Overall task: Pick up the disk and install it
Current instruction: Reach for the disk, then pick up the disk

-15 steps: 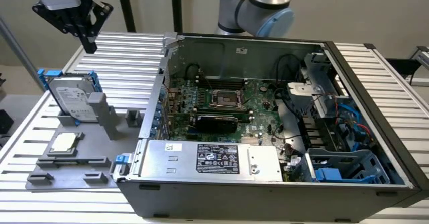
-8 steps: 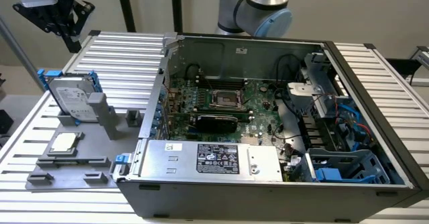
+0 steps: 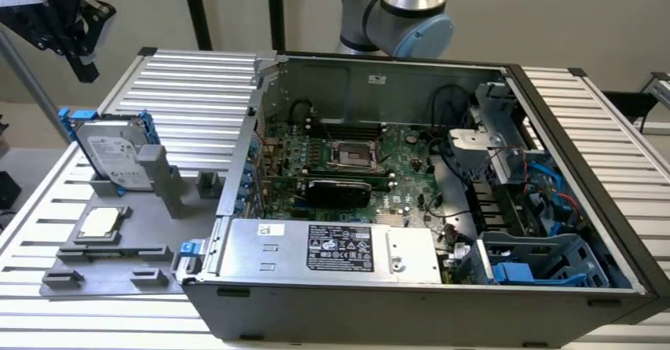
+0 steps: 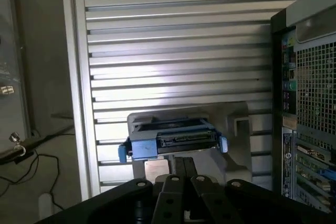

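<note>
The disk (image 3: 113, 154) is a silver-grey drive with a white label in a blue carrier frame. It stands tilted on edge in a grey holder at the exterior view's left. In the wrist view the disk (image 4: 173, 139) shows edge-on, its connector side towards the camera. My gripper (image 3: 84, 69) hangs well above the disk, at the exterior view's top left, apart from it. In the wrist view my gripper (image 4: 184, 165) has its black fingers pressed together, shut, with nothing between them.
An open computer case (image 3: 586, 154) lies at the centre and right, motherboard exposed. Inside it are a large silver box (image 3: 335, 248) with a black label and a blue drive cage (image 3: 539, 260). A small square chip (image 3: 102, 223) rests on the grey fixture plate (image 3: 63, 275).
</note>
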`<action>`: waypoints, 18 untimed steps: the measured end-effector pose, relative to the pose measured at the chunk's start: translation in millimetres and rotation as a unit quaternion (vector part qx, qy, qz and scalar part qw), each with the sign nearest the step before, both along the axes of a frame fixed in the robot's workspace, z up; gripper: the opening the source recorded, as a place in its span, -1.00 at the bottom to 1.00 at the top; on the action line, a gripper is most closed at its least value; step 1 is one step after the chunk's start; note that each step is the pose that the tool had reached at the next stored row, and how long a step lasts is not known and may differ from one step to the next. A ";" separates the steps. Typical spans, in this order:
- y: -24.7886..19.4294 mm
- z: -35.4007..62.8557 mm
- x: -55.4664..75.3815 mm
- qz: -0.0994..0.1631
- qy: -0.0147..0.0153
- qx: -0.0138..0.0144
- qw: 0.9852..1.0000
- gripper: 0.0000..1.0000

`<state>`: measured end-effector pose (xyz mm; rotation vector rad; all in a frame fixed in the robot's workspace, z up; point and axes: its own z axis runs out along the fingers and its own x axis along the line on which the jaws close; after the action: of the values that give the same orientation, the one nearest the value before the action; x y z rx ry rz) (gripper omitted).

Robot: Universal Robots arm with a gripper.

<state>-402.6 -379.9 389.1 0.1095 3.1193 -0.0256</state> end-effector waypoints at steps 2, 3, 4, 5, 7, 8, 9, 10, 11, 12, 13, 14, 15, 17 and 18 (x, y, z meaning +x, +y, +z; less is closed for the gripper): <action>1.2 -0.6 -9.0 0.000 0.000 -0.003 1.000 -0.79; 1.8 -0.9 -13.5 0.000 0.000 -0.004 1.000 -0.79; 2.7 -1.3 -18.0 0.000 0.000 -0.005 1.000 -0.79; 4.0 -1.8 -22.5 0.000 0.000 -0.005 1.000 -0.79; 5.8 -2.3 -30.4 0.000 0.001 -0.005 1.000 -0.79; 6.4 -2.5 -31.8 0.000 0.001 -0.005 1.000 -0.79; 6.6 -2.5 -32.0 0.000 0.001 -0.005 1.000 -0.79; 6.6 -2.5 -32.0 0.000 0.001 -0.005 1.000 -0.79; 6.6 -2.5 -32.0 0.000 0.001 -0.005 1.000 -0.79; 6.6 -2.5 -32.1 0.000 0.001 -0.005 1.000 -0.79; 6.6 -2.5 -32.1 0.000 0.001 -0.005 1.000 -0.79; 6.6 -2.5 -32.1 0.000 0.001 -0.005 1.000 -0.79; 6.6 -2.5 -32.1 0.000 0.001 -0.005 1.000 -0.79; 6.6 -2.5 -32.1 0.000 0.001 -0.005 1.000 -0.79; 6.6 -2.5 -32.1 0.000 0.001 -0.005 1.000 -0.79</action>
<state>-434.7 -373.3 386.6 0.1087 3.1206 -0.0412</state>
